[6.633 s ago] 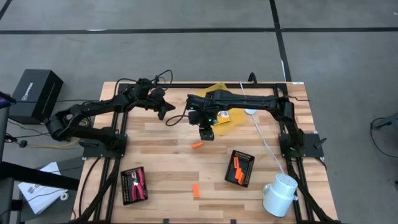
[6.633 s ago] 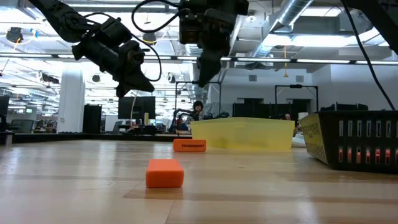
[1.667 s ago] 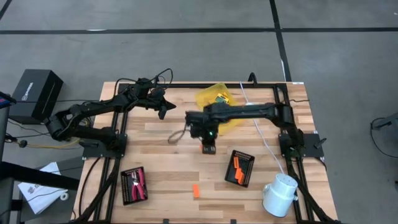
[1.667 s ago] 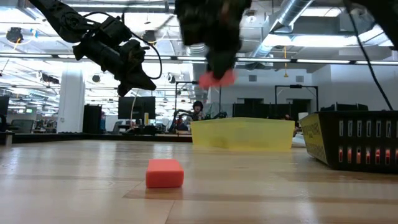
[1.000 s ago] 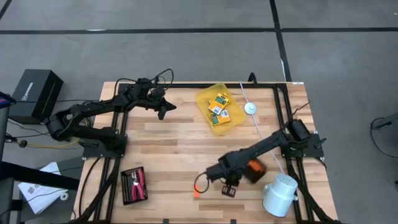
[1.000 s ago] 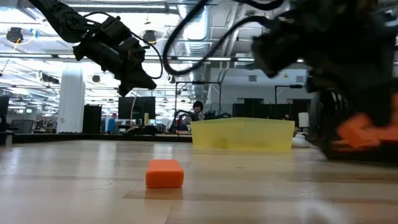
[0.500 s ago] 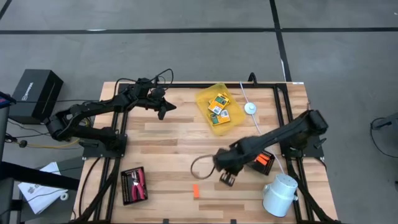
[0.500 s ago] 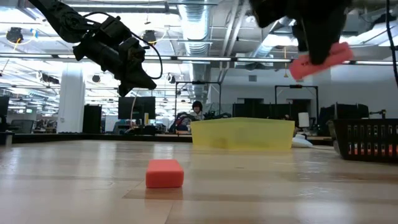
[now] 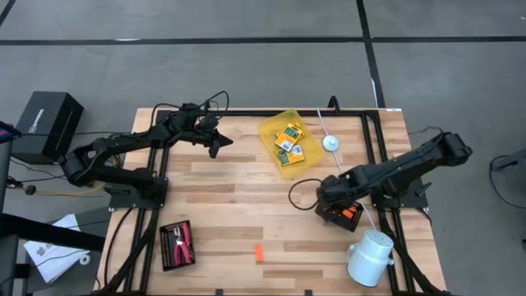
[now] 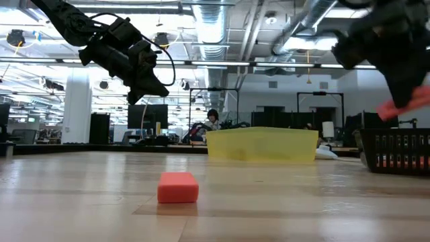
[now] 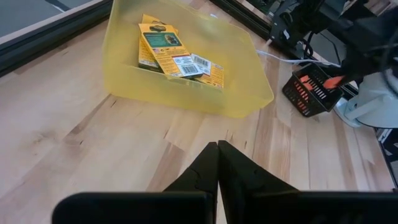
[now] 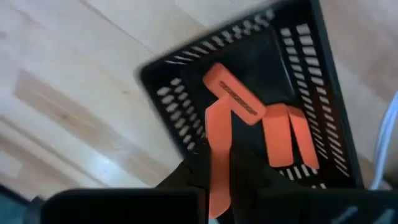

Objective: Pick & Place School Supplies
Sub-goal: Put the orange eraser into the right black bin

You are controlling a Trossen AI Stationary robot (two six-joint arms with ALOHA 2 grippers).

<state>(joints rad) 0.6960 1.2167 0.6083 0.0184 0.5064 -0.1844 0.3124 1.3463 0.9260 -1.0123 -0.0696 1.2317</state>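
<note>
High view: overhead, straight down, takes in the whole table [image 9: 222, 193] and the floor around it. Low view: at table-top level, facing across the boards into the room behind; an orange stick [image 10: 178, 187] lies close to the lens. Left wrist view: angled down from well above the table, far side, onto the yellow tray [image 11: 186, 68], which the high and low views also show. Right wrist view: close above a black tray [image 12: 249, 99], also in the high view.
</note>
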